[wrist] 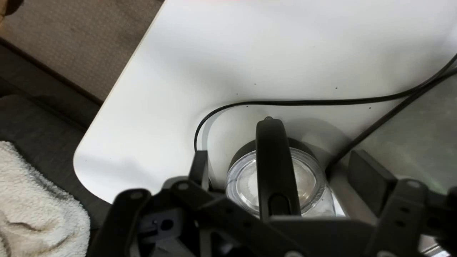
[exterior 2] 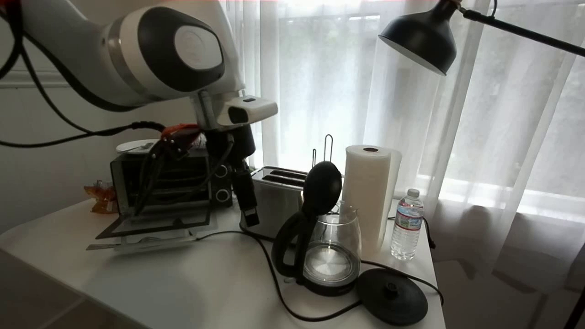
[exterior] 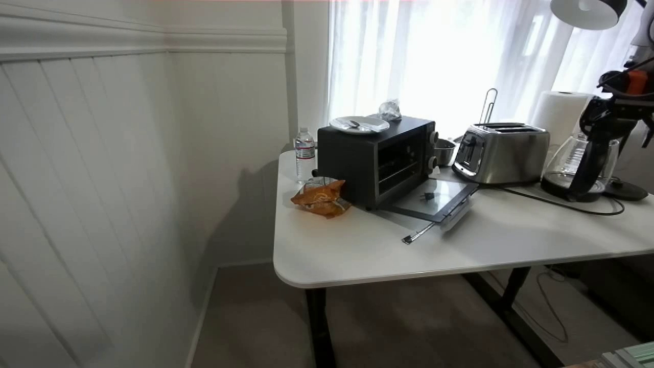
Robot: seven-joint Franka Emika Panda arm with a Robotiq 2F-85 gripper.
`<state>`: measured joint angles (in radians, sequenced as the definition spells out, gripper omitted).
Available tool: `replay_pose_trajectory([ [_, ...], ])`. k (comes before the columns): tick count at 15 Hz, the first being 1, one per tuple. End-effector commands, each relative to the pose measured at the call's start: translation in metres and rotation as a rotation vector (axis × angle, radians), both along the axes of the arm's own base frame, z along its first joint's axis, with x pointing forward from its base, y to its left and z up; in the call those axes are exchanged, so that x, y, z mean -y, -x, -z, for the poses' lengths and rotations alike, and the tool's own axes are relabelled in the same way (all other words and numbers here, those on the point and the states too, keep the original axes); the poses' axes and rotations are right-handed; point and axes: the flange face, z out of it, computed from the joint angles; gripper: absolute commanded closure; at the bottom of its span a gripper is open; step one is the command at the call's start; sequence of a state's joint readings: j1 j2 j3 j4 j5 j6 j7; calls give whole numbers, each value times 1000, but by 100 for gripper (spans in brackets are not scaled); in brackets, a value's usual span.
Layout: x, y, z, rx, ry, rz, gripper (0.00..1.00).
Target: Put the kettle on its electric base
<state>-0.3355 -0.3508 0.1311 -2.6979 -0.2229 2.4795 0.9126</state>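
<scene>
Well, closest in an exterior view lies the electric base [exterior 2: 394, 308], a flat black disc with a raised middle, resting on the white worktop [exterior 2: 196, 283]. From its edge a cord [exterior 2: 279, 294] runs out and curves in front of the kettle [exterior 2: 331, 269], a glass jug with a black bottom. The kettle stands upright on the worktop, just beside the base (whether their edges touch, I cannot tell). Its black lid [exterior 2: 322, 187] is tipped up above the handle [wrist: 274, 167].

The hand [wrist: 280, 162] hangs over the kettle with its fingers [wrist: 199, 169] spread wide: in the wrist view one is on each side of the handle, and a gap shows between either finger and it. The arm [exterior 2: 128, 55] reaches in from the upper left of an exterior view.

Just behind the kettle come the silver toaster [exterior: 511, 158] and a tall white paper-towel roll [exterior 2: 365, 196], with a water bottle [exterior 2: 407, 224] standing near the roll. Farther along sits a black oven [exterior: 347, 166], its glass door let down and a white plate [exterior: 375, 124] on its top. On the oven's far side sit an orange bag [exterior: 323, 202] (crumpled, by the look of it) and another bottle [exterior: 305, 163], upright. A black lamp [exterior 2: 422, 41] hangs above the worktop, and at the very back a pale curtain [exterior 2: 484, 137] covers the window.
</scene>
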Motion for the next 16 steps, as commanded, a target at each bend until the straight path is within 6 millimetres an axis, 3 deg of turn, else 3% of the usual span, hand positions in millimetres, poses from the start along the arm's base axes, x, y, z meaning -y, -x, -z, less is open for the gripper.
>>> replay_pose_trajectory([
  [1,2,0,3,-4,-3,6,0],
  [16,-1,-8,11,62,-1,-13,0],
])
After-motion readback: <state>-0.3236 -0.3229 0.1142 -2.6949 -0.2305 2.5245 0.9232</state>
